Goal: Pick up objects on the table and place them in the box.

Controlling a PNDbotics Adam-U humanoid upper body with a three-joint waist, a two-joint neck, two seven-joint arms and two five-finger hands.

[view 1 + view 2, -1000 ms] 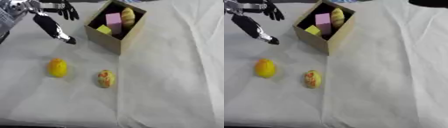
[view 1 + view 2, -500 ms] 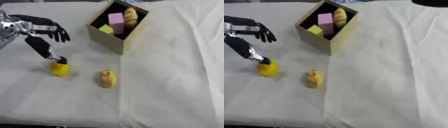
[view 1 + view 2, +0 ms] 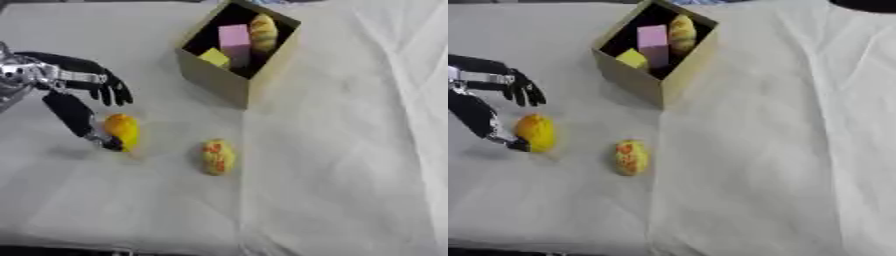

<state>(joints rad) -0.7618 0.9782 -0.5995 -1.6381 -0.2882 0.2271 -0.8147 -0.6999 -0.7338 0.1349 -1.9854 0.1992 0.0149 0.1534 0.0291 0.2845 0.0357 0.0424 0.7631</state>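
A yellow-orange fruit-like object (image 3: pixel 122 131) lies on the white cloth at the left. My left hand (image 3: pixel 74 92) reaches in from the left edge, its thumb (image 3: pixel 80 120) touching the object's left side while the fingers (image 3: pixel 109 87) stay spread above and apart from it. A yellow oval object with red marks (image 3: pixel 217 156) lies to the right of it, nearer the middle. The cardboard box (image 3: pixel 213 80) stands at the back centre and holds a pink block, a yellow block and a yellow bread-like piece. My right hand shows in neither view.
The white cloth (image 3: pixel 350 150) covers the table, with folds running down the right half. The table's front edge shows as a dark strip at the bottom of the left eye view.
My left hand has come down from beside the box to the yellow-orange object and now touches it with the thumb. The object has shifted slightly. The camera has also moved.
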